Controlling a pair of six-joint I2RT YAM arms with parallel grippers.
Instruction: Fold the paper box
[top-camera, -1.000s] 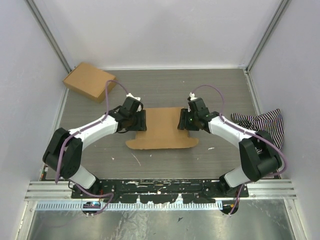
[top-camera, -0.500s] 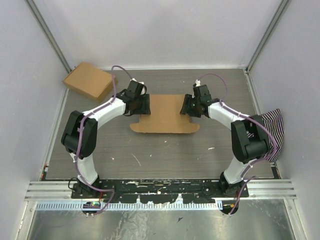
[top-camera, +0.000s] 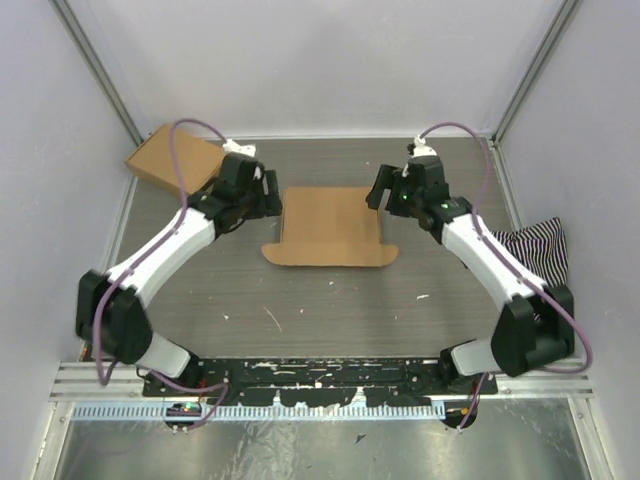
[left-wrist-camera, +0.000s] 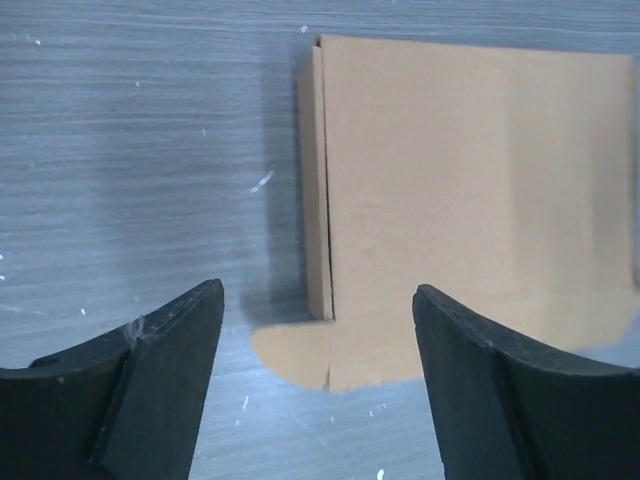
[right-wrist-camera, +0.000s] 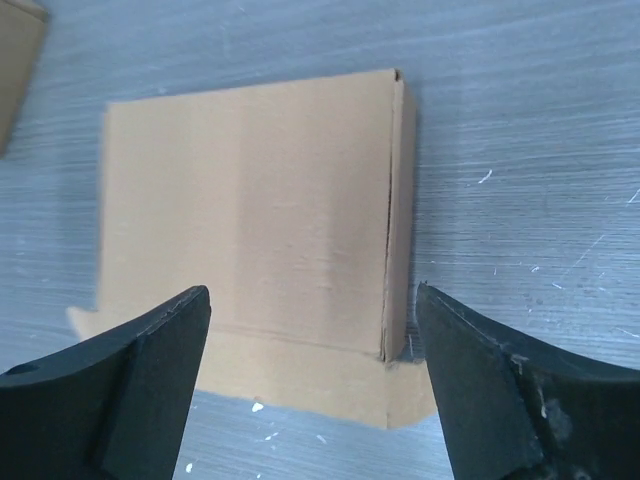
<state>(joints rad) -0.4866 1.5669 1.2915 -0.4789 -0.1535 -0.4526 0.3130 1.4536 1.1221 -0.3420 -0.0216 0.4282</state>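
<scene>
left hand (top-camera: 272, 194), right hand (top-camera: 381, 190), fingers spread, flanking paper box (top-camera: 330, 226)

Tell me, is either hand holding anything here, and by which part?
Nothing is held. The left hand and right hand are both open, neither gripping the paper box.

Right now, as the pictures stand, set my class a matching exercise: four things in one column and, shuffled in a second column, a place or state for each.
Things
1. paper box
2. second cardboard box
3. striped cloth
4. left gripper

Places or states
A. open, holding nothing
B. bunched at the right edge of the table
C. far left corner
D. in the middle, one flap spread flat

Pairs: 1-D, 2-C, 3-B, 4-A.
</scene>
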